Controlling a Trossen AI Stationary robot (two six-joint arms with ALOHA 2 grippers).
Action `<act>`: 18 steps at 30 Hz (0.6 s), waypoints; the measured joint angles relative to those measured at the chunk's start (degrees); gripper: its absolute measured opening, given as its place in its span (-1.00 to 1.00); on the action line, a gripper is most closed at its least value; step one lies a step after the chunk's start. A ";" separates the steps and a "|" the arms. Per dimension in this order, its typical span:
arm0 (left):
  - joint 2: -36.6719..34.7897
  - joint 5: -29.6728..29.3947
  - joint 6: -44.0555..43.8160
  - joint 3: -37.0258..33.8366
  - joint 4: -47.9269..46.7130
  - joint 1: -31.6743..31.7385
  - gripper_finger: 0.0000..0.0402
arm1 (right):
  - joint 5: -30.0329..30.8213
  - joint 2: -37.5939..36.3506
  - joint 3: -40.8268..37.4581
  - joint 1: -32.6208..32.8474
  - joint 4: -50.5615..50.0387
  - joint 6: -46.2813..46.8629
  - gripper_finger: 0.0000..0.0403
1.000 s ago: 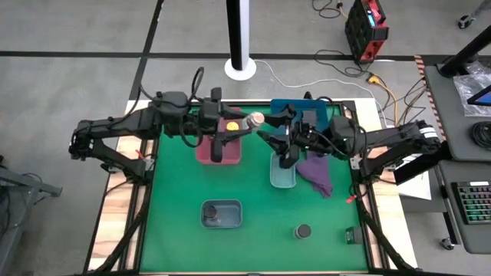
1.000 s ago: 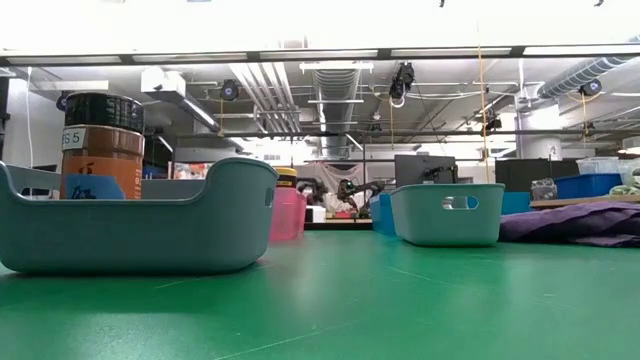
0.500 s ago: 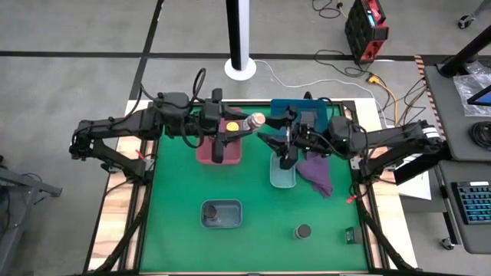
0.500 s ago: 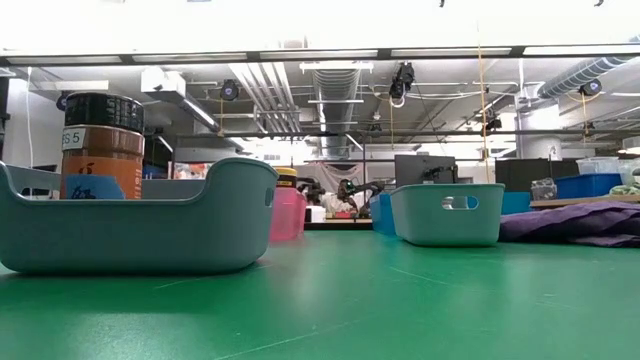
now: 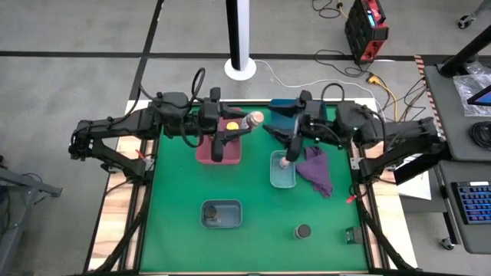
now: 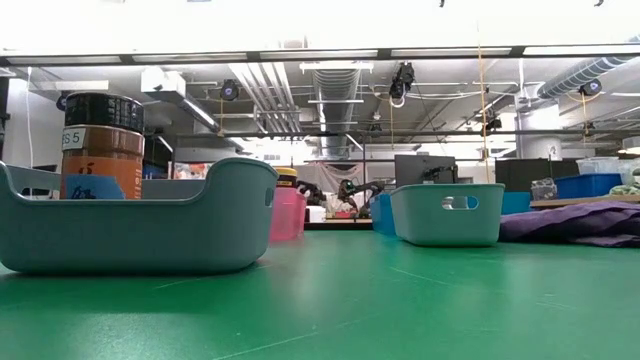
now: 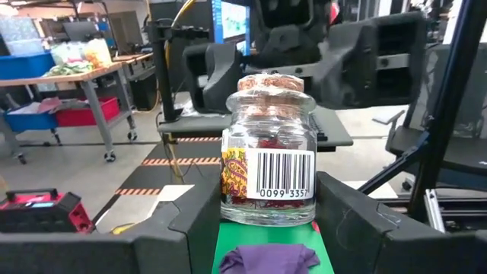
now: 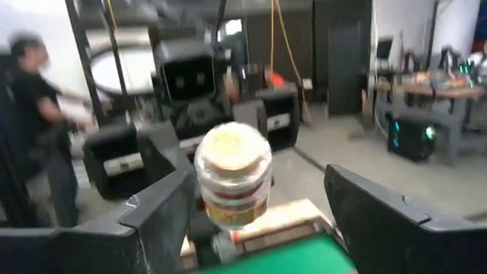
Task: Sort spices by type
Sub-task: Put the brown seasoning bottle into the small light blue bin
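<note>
Green table [image 5: 184, 192], left claw [image 7: 266, 221] pinching cork-topped jar [image 7: 268, 171], right claw [image 8: 259, 221] spread.

Two dark jointed arms with looping black cables.

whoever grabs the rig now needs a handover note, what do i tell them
Left gripper: shut on a tiny cork-topped jar, held up over the far edge of the pink tray.
Right gripper: open, empty, facing that jar from close by, near the pale tray.
Done: a yellow-lidded jar sits in the pink tray; a dark-lidded jar stands in the grey tray.
Left: the second dark-lidded jar stands loose on the green mat; the cork-topped jar needs a tray. Another small jar is already in the pale tray.
</note>
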 joint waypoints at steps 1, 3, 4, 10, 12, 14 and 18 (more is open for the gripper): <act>0.00 -0.08 0.00 0.00 0.02 0.00 -0.16 | 0.17 0.89 2.65 0.02 -3.92 0.00 0.43; 0.00 -0.64 0.02 0.00 0.01 0.00 -0.16 | 0.43 2.96 8.39 0.02 -11.20 0.30 0.45; 0.00 -0.64 0.02 0.00 -0.03 0.00 -0.16 | 0.42 3.95 11.26 0.00 -14.66 0.54 0.47; 0.20 -1.35 0.26 0.00 -1.22 0.00 -0.16 | 0.47 10.70 27.14 0.00 -31.66 1.07 0.54; 0.20 -1.36 0.30 0.00 -1.40 0.00 -0.16 | 0.36 12.82 31.26 0.00 -35.15 1.45 0.56; 0.20 -1.38 0.65 0.00 -1.38 0.00 -0.16 | 0.32 14.64 34.23 -0.07 -37.16 2.17 0.58; 0.20 -1.45 0.92 0.00 -1.36 0.00 -0.16 | -1.56 17.70 37.66 -0.40 -39.79 3.09 0.60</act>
